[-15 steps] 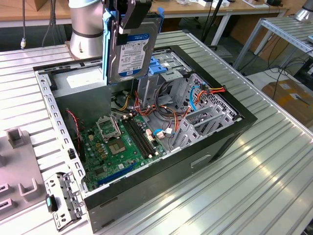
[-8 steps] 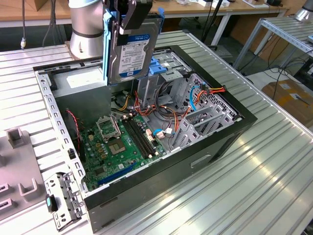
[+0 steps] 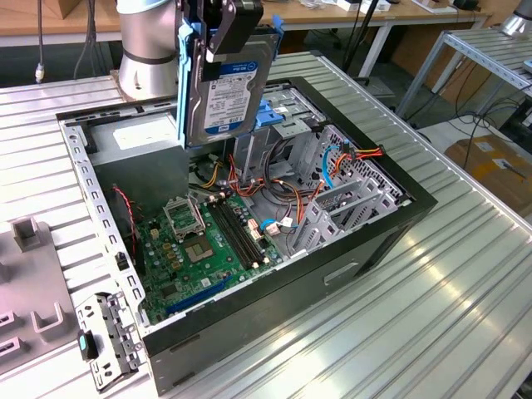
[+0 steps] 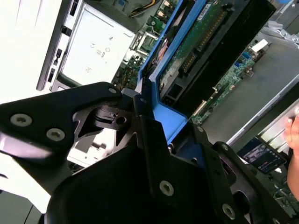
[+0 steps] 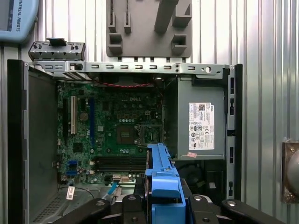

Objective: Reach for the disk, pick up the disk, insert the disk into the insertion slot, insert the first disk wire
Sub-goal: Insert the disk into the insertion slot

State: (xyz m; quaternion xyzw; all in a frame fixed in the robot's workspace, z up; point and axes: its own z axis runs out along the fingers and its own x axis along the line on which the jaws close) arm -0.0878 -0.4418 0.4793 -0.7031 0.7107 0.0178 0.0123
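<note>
While the computer case (image 3: 366,245) is lying open on the ribbed table (image 3: 440,324),
my gripper (image 3: 219,40) is hanging above, clamping the disk (image 3: 229,96) upright.

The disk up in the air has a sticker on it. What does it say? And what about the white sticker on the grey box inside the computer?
The sticker on the disk, which the end effector holds up: WD Blue; the fine print is too small to read.
The white sticker on the grey box: DELL, and other words and little symbols, too small to read.
So little on either can be quoted.
</note>
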